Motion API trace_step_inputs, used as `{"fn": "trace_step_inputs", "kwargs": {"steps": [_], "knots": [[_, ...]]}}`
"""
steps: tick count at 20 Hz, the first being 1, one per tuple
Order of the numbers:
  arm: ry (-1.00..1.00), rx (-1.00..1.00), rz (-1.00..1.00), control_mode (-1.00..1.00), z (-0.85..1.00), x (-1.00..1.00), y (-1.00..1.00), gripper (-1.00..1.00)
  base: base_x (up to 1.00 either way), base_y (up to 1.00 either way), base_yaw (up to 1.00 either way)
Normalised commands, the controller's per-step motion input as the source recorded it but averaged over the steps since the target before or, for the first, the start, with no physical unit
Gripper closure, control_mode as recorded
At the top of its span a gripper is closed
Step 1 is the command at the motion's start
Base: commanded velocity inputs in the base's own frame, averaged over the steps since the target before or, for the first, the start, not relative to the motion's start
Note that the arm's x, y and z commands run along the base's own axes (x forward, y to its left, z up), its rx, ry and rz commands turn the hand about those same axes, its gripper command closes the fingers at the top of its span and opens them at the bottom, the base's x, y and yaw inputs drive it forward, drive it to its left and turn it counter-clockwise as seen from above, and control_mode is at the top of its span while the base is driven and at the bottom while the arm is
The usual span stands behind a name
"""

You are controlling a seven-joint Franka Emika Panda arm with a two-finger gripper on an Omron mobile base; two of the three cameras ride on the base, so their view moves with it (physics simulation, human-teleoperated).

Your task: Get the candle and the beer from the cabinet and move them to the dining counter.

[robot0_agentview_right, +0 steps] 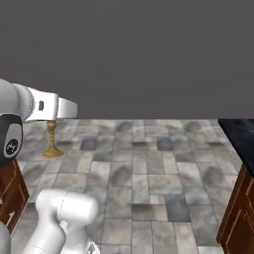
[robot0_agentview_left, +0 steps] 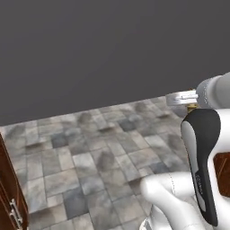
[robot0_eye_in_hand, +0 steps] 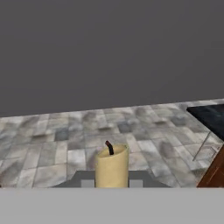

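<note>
Below, grey stone-tiled floor (robot0_agentview_right: 149, 173), dark wall (robot0_agentview_right: 149, 49)

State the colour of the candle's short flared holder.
Brass-gold holder; right base view shows it best.

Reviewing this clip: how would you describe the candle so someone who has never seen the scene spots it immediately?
Start at the white robot arm above the grey stone-tiled floor, in front of the plain grey wall. At the arm's tip, the claw is shut on the candle, held upright in the air. It is a cream-white taper with a dark wick on a brass holder with a flared round base, the only gold thing around.
</note>
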Motion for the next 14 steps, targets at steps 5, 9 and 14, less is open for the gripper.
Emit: {"fn": "trace_step_inputs", "kwargs": {"steps": [5,9,14], "knots": [[0.0,0.0,0.0,1.0,0.0,0.0,0.0,1.0,1.0,0.0,-0.09],[0.0,0.0,0.0,1.0,0.0,0.0,0.0,1.0,1.0,0.01,-0.19],[0.0,0.0,0.0,1.0,0.0,0.0,0.0,1.0,0.9,0.3,-0.58]]}}
